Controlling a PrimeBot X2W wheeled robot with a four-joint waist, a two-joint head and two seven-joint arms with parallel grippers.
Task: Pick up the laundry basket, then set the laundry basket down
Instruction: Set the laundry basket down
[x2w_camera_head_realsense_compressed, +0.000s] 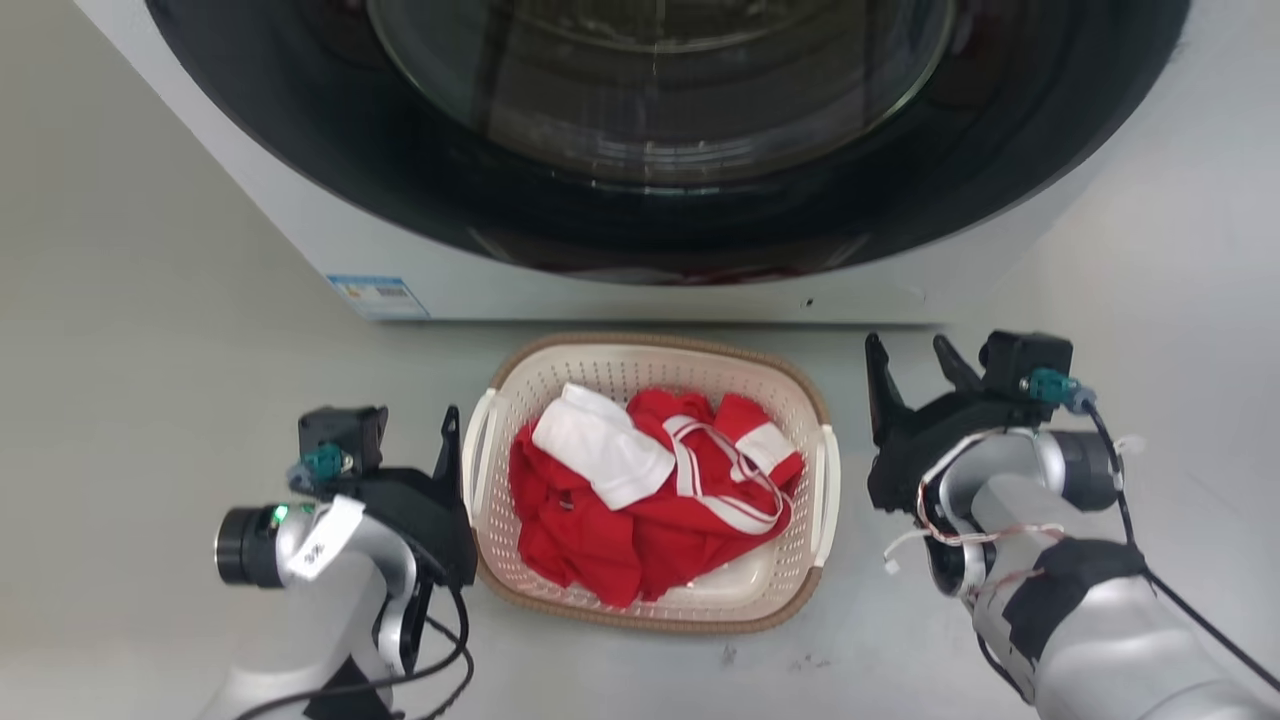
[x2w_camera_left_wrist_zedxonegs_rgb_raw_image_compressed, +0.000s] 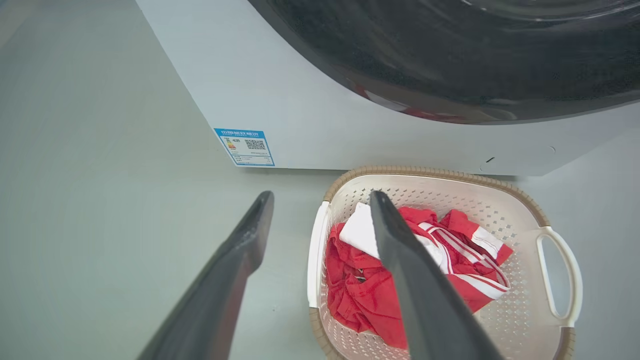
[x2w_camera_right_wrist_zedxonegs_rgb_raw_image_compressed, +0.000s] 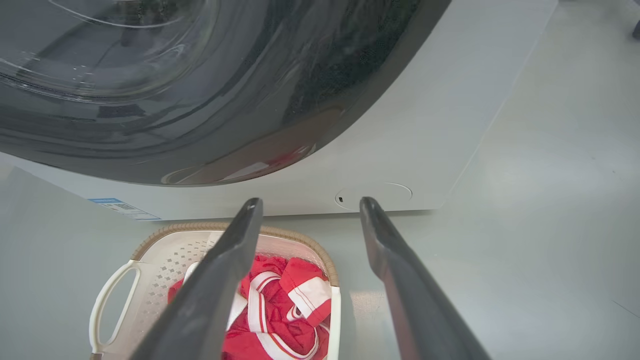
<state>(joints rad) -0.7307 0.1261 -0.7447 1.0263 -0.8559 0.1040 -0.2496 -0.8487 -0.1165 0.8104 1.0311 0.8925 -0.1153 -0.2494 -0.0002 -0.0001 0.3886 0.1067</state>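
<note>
Head view: the basket (x2w_camera_head_realsense_compressed: 742, 588) sits on the floor (x2w_camera_head_realsense_compressed: 150, 350) just before the washer (x2w_camera_head_realsense_compressed: 620, 290), holding red and white clothes (x2w_camera_head_realsense_compressed: 600, 520). It looks like light, stiff perforated plastic with a soft load that may shift. The loop handles seem the best holds, lifted together to keep it level. The left tool (x2w_camera_left_wrist_zedxonegs_rgb_raw_image_compressed: 320, 196) is open, just beside the left handle (x2w_camera_head_realsense_compressed: 479, 455), which falls between its fingers in the left wrist view. The right tool (x2w_camera_head_realsense_compressed: 908, 345) is open too, near the right handle (x2w_camera_head_realsense_compressed: 829, 480) but apart from it.
</note>
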